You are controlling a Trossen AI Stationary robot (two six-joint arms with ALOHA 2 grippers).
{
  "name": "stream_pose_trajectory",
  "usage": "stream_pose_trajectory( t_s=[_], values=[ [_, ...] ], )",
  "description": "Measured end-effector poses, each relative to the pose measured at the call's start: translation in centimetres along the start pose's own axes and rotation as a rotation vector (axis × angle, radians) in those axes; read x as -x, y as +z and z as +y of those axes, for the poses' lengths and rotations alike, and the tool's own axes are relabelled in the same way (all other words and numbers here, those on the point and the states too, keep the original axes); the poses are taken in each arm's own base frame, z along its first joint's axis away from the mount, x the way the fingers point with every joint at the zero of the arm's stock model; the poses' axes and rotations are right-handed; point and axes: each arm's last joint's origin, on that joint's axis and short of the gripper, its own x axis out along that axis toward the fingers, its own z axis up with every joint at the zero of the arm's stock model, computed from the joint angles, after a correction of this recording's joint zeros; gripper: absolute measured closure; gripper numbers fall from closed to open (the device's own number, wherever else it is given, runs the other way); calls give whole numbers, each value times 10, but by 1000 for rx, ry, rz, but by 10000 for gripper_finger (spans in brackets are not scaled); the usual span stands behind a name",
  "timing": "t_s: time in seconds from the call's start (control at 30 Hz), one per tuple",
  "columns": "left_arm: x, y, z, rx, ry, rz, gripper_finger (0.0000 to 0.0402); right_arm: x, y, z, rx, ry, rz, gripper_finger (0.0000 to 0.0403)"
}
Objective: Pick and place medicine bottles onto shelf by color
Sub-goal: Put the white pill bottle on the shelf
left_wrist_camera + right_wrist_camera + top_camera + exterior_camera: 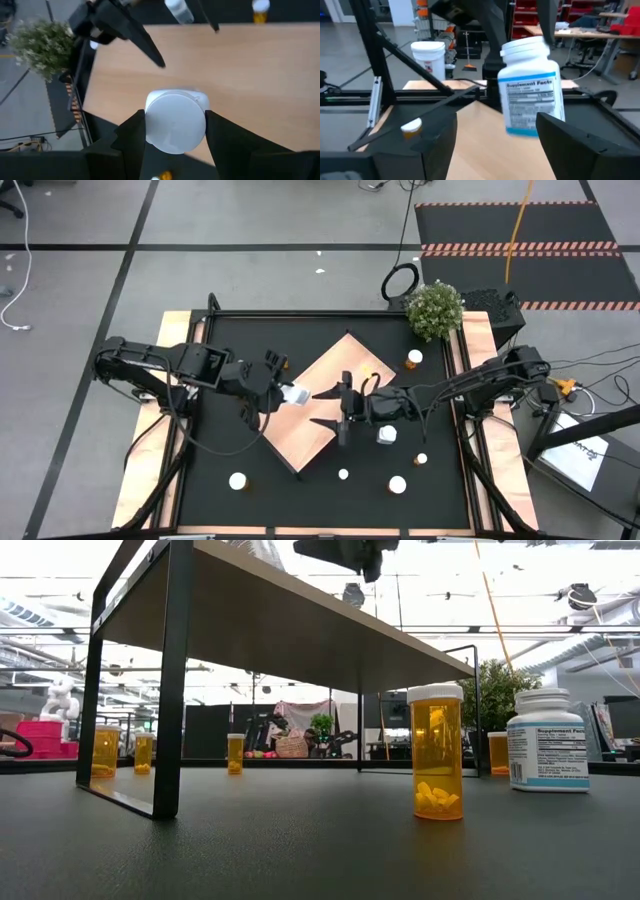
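Nearest bottle: orange bottle (438, 752) with a white cap stands upright on the black table (300, 850) closest to the low camera, pills visible at its bottom.
White labelled bottle: white bottle (547, 740) stands just beyond it, upright, on the same table.
Shelf: pale wooden shelf (325, 385) on thin dark legs sits turned like a diamond mid-table.
Left pincer: left pincer (283, 393) grips a white bottle (175, 120) between its two fingers, held over the shelf's edge nearest the left arm.
Right pincer: right pincer (340, 408) hovers over the shelf with its fingers spread apart, nothing between them.
Other bottles: several more orange bottles stand scattered on the table around the shelf.
Plant: small green plant (435, 309) sits at the far right corner.
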Motion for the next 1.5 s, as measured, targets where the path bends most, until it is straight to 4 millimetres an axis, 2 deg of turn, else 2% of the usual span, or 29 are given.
stream_pose_trajectory(
  t_s=[0.17,0.37,0.53,0.7,0.97,1.1,1.33,1.5],
  values=[
    [0,5,3,96,27,-50,215,0,2,-1,58,-73,-14,135],
    [-3,7,4,216,42,-65,215,5,2,8,202,-207,-10,135],
    [-9,11,5,282,46,-76,215,6,2,11,215,-204,-11,135],
    [-24,16,6,375,79,-67,215,6,1,12,221,-207,-1,135],
    [-41,27,0,306,78,-86,215,6,-2,11,232,-200,29,135],
    [-40,30,-1,283,78,-110,215,6,-2,12,233,-173,30,143],
    [-38,34,-2,284,75,-151,215,5,-1,11,210,-110,19,183],
    [-37,37,-5,278,68,-162,212,5,-2,12,199,-90,19,182]
  ],
)
